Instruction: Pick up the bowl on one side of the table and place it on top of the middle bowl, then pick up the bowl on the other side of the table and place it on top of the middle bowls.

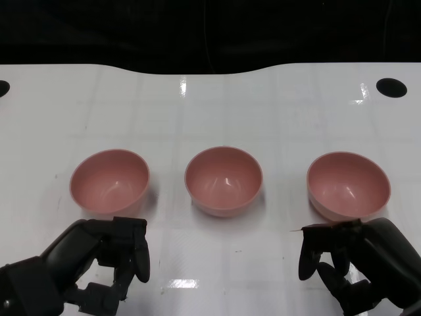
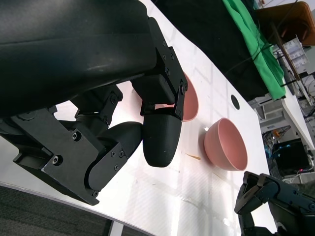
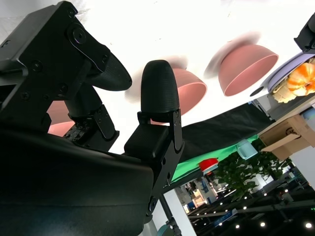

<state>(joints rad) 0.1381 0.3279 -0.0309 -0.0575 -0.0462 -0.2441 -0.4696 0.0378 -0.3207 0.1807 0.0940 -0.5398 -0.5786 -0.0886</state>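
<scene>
Three pink bowls stand upright in a row on the white table [image 1: 210,112]: the left bowl [image 1: 110,181], the middle bowl [image 1: 223,179] and the right bowl [image 1: 348,184], each apart from the others and empty. My left hand [image 1: 99,263] hovers just in front of the left bowl, fingers closed, holding nothing. My right hand [image 1: 355,260] sits in front of the right bowl, also empty. In the left wrist view one bowl [image 2: 191,101] shows partly behind my fingers [image 2: 160,140], and another bowl [image 2: 226,145] lies beyond, near my right hand [image 2: 275,201]. The right wrist view shows all three, the farthest bowl [image 3: 251,69] clearest.
A round black hole [image 1: 391,87] lies at the table's far right, and another hole [image 1: 2,87] at the far left edge. A thin small sliver [image 1: 295,230] lies on the table by my right hand. Beyond the far edge hangs a dark cloth [image 1: 210,33].
</scene>
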